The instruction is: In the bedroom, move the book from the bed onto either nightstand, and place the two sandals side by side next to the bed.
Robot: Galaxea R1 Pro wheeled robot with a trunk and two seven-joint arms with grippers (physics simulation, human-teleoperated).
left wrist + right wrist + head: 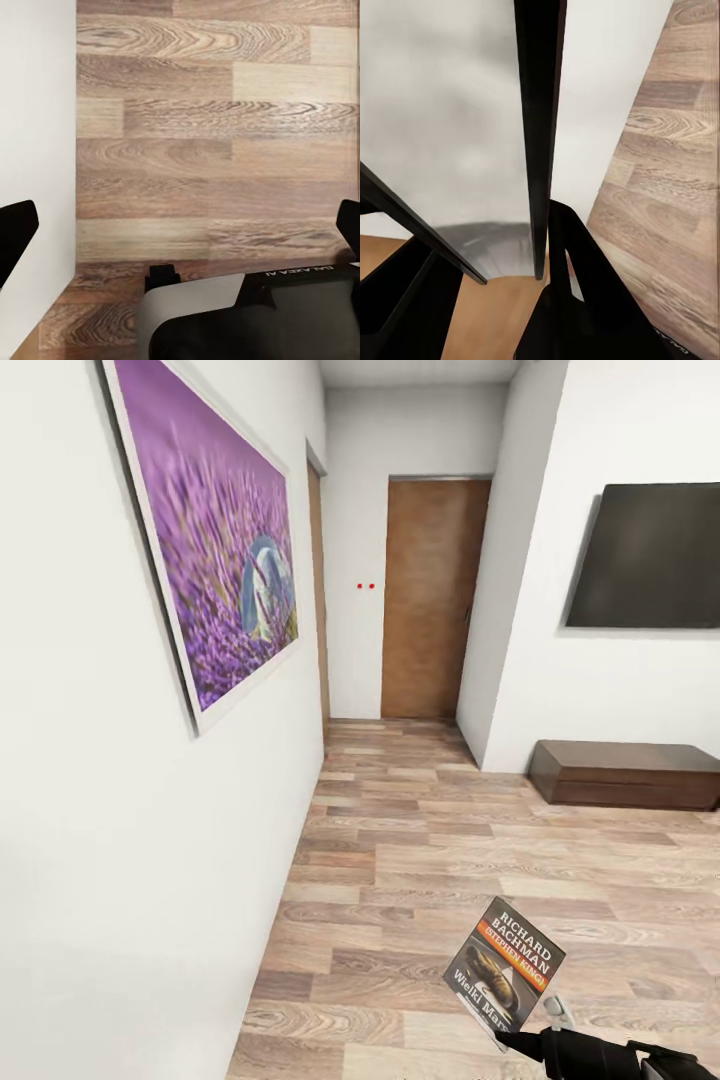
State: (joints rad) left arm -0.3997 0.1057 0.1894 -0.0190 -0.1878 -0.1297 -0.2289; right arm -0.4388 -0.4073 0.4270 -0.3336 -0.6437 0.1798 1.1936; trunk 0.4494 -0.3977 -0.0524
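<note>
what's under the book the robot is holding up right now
In the head view the book, pinched at its lower edge by the right gripper, hangs over bare wood plank floor. The patch directly behind the cover is hidden.

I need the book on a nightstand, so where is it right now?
In the head view the book is at the lower right, held above the wood floor in the right gripper, cover facing the camera.

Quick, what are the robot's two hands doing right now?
Left gripper: open, holding nothing.
Right gripper: shut on the book.
</note>
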